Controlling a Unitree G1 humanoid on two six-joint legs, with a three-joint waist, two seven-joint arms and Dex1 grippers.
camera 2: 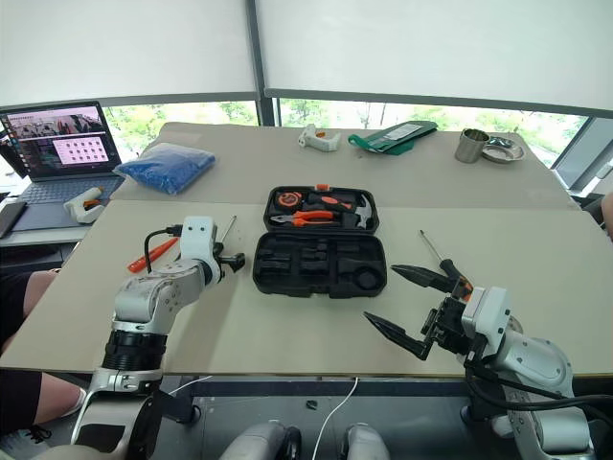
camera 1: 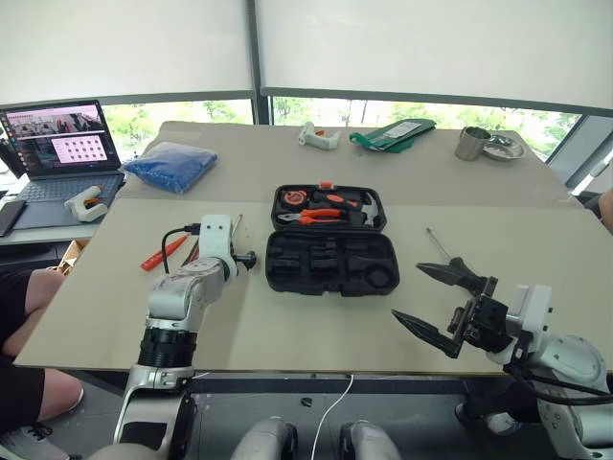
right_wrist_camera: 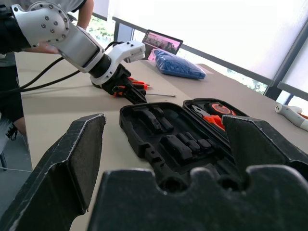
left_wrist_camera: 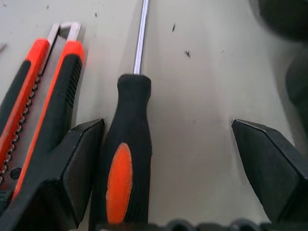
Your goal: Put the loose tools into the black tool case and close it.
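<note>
Pale window blinds hang behind a wide beige counter [camera 1: 316, 326], with a laptop [camera 1: 62, 144] on a side desk at the far left, toward ten o'clock from the middle of the scene, and a blue bag [camera 1: 172, 165] just right of it. Nearer, at about nine o'clock from the black tool case [camera 1: 330, 261], the left claw [left_wrist_camera: 168, 159] is low over the loose tools with its fingers spread wide and nothing gripped. In the left wrist view a black-and-orange screwdriver [left_wrist_camera: 126, 159] lies between the fingers, hard against one fingertip [left_wrist_camera: 82, 163], its shaft pointing away from the wrist at twelve o'clock. The orange-black utility knife [left_wrist_camera: 41, 96] lies just outside that same finger, beside the screwdriver. An orange tool [camera 1: 163, 253] shows on the counter at the claw's nine o'clock in the head view. The case lies open at the centre, its near half showing bare recesses and its far half holding orange-handled tools. Another screwdriver [camera 1: 443, 251] lies on the counter at three o'clock from the case. The right claw [camera 1: 436, 302] hovers above the counter's near edge at about four o'clock from the case, fingers wide apart and empty, with that screwdriver just beyond its far finger.
</note>
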